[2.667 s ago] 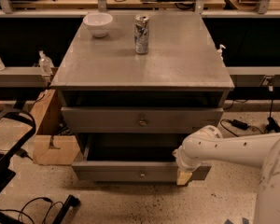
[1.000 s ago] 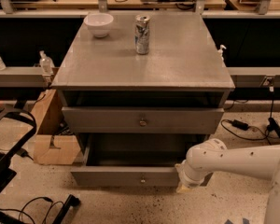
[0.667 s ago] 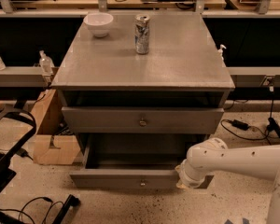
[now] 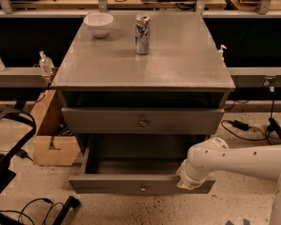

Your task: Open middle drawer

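The grey cabinet (image 4: 145, 67) has an upper drawer (image 4: 107, 121) with a small round knob, standing nearly shut. Below it the middle drawer (image 4: 112, 184) is pulled well out toward me. Its bare inside (image 4: 131, 156) shows, and its flat front carries a small round knob (image 4: 143, 189) at centre. My gripper (image 4: 186, 183), at the end of the white arm (image 4: 239, 161) that comes in from the right, sits at the right end of this drawer's front, against its top edge. Anything below this drawer is hidden.
A white bowl (image 4: 98, 24) and a drink can (image 4: 142, 28) stand on the cabinet top. A cardboard box (image 4: 51, 139) sits on the floor to the left, with cables and a black frame (image 4: 9, 163) nearby. More cables (image 4: 243, 125) lie to the right.
The middle drawer has slid further out toward me, showing more of its inside. My arm has moved down and toward me with the drawer front.
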